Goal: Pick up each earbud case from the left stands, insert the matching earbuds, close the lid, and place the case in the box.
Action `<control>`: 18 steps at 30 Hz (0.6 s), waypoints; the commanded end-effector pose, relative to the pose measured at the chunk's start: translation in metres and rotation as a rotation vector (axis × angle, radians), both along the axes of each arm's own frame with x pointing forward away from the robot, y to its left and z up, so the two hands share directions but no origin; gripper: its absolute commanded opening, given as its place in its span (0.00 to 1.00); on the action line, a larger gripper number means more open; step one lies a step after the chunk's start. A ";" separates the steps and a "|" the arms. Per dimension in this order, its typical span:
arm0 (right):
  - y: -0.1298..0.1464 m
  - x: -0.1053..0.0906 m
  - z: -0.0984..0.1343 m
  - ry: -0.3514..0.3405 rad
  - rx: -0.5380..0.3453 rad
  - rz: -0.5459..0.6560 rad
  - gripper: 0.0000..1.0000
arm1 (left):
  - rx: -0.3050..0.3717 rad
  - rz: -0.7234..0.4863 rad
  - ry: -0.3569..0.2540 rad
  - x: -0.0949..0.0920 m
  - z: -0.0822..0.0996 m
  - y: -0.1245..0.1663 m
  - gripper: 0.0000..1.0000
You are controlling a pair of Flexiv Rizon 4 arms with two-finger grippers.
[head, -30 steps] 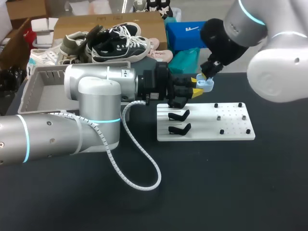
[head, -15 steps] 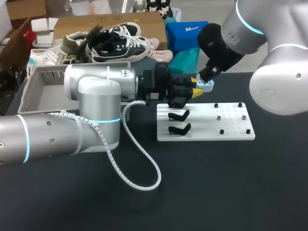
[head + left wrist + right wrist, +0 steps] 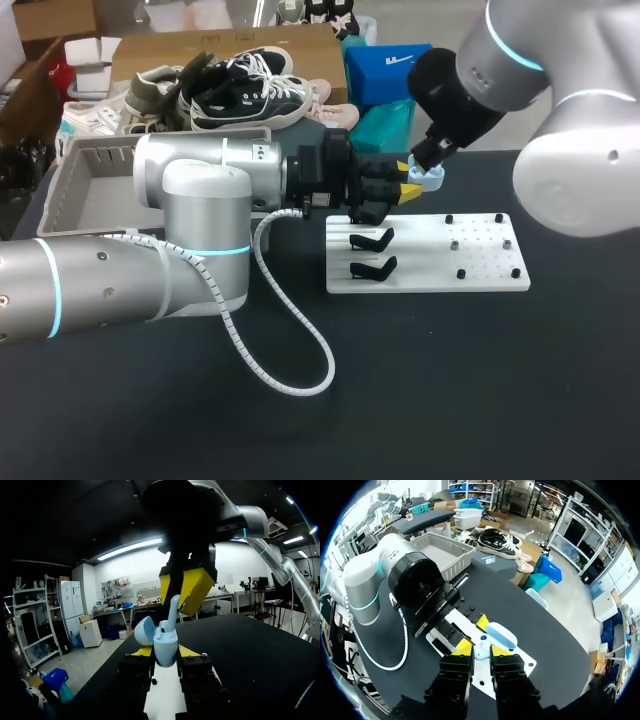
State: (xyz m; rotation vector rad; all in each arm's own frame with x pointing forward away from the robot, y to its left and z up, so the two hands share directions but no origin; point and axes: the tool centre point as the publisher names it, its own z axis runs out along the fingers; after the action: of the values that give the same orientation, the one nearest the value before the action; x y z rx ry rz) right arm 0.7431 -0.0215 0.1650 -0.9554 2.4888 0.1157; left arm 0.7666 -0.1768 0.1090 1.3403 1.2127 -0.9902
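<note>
1. Left gripper [image 3: 165,652] is clamped on the pale blue plastic earbud case [image 3: 166,641], lid open, held above the white stand board [image 3: 480,275]; the right gripper [image 3: 180,591] pinches a white stemmed earbud [image 3: 173,611] at the case's mouth.
2. Likely risks: a tilted stem may jam on the socket rim, or downward pressure may twist the case in its grip.
3. No writing is legible on case or board.

The earbud case [image 3: 430,178] sits above the board [image 3: 480,268], box [image 3: 95,185] leftward.
</note>
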 end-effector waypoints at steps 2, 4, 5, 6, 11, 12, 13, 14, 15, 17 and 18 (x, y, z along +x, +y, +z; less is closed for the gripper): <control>0.002 0.006 -0.001 0.009 -0.003 -0.001 0.00 | -0.002 0.000 -0.001 0.000 -0.001 0.000 0.00; 0.002 0.007 -0.002 0.012 -0.003 -0.001 0.00 | -0.002 0.000 -0.001 0.000 -0.001 0.000 0.00; 0.003 0.007 -0.002 0.013 -0.003 -0.001 0.00 | -0.002 0.000 -0.001 0.000 -0.001 0.000 0.00; 0.003 0.008 -0.003 0.013 -0.004 -0.001 0.00 | -0.002 0.000 -0.001 0.000 -0.001 0.000 0.00; 0.004 0.009 -0.004 0.018 -0.005 -0.003 0.00 | -0.002 0.000 -0.001 0.000 -0.001 0.000 0.00; 0.004 0.010 -0.004 0.019 -0.005 -0.004 0.00 | -0.002 0.000 -0.001 0.000 -0.001 0.000 0.00; 0.004 0.010 -0.004 0.020 -0.006 -0.004 0.00 | -0.002 0.000 -0.001 0.000 -0.001 0.000 0.00; 0.004 0.010 -0.005 0.020 -0.007 -0.004 0.00 | -0.002 0.000 -0.001 0.000 -0.001 0.000 0.00; 0.004 0.010 -0.005 0.020 -0.008 -0.004 0.00 | -0.002 0.000 -0.001 0.000 -0.001 0.000 0.00; 0.004 0.011 -0.005 0.022 -0.008 -0.005 0.00 | -0.002 0.000 -0.001 0.000 -0.001 0.000 0.00; 0.005 0.011 -0.005 0.022 -0.008 -0.005 0.00 | -0.002 0.000 -0.001 0.000 -0.001 0.000 0.00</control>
State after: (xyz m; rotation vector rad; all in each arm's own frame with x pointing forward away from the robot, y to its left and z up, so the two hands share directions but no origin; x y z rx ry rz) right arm 0.7516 -0.0182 0.1594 -0.9530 2.5090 0.1136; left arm 0.7666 -0.1768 0.1090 1.3403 1.2127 -0.9902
